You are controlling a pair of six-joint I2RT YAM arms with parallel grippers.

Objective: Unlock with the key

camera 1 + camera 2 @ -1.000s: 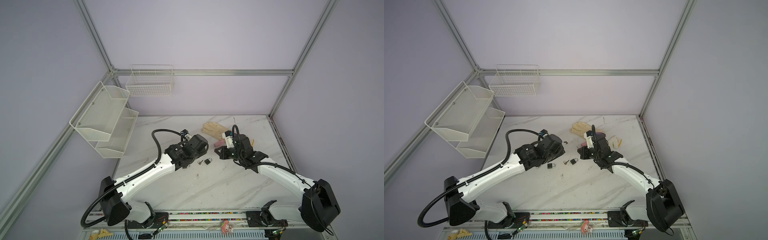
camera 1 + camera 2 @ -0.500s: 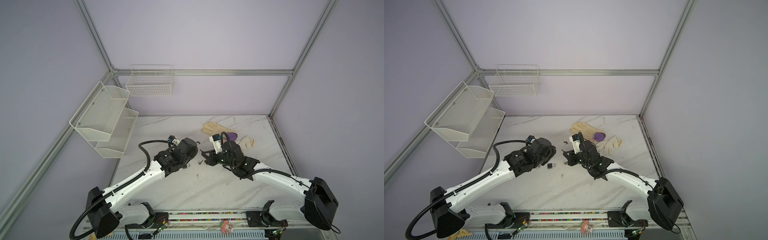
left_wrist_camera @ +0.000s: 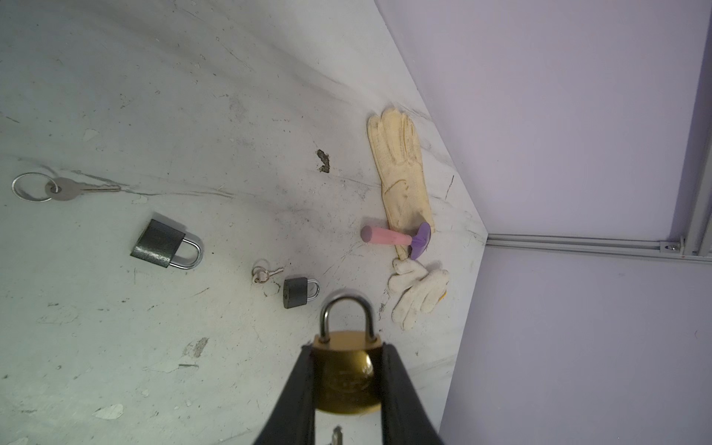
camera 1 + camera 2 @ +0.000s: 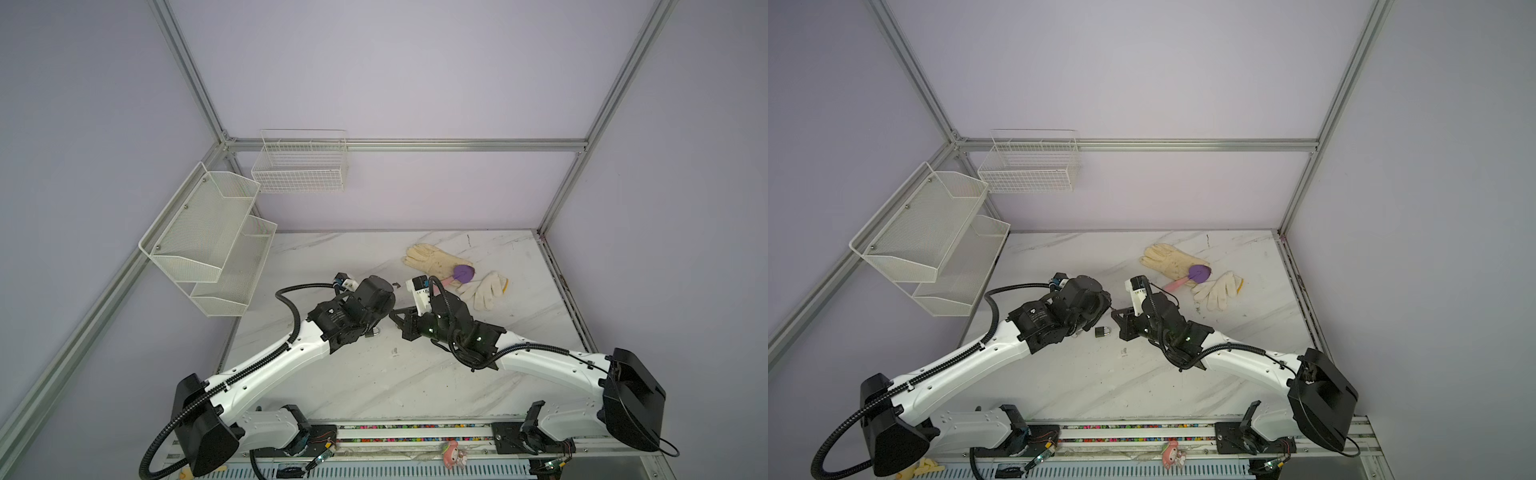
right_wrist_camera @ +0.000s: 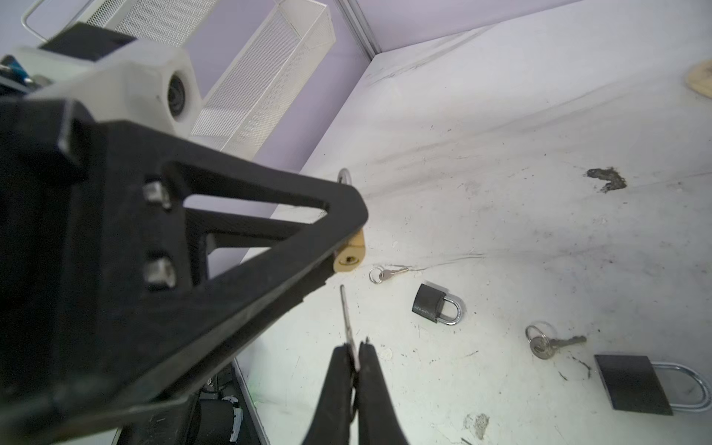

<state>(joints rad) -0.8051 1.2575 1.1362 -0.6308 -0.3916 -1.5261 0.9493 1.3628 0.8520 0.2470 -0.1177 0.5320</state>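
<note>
A brass padlock (image 3: 346,370) is clamped by its body between the fingers of my left gripper (image 3: 346,348), shackle pointing away from the wrist. In the right wrist view its keyhole end (image 5: 348,262) pokes out past the left gripper's black finger (image 5: 231,246). My right gripper (image 5: 354,348) is shut on a silver key (image 5: 345,316). The blade points at that keyhole with a short gap left. The key's tip (image 3: 337,433) also shows in the left wrist view. In both top views the two grippers (image 4: 392,322) (image 4: 1113,318) meet tip to tip above the table's middle.
On the marble table (image 3: 192,96) lie a grey padlock (image 3: 165,244), a small dark padlock (image 3: 298,291), a ringed key (image 3: 61,187) and a small key (image 3: 264,273). Two gloves (image 4: 432,259) (image 4: 484,291) and a pink-handled purple tool (image 4: 461,274) lie behind. Wire shelves (image 4: 208,232) hang at left.
My right arm has swung left with the key, towards my left gripper. My left arm has moved only a little. The grippers now face each other closely.
</note>
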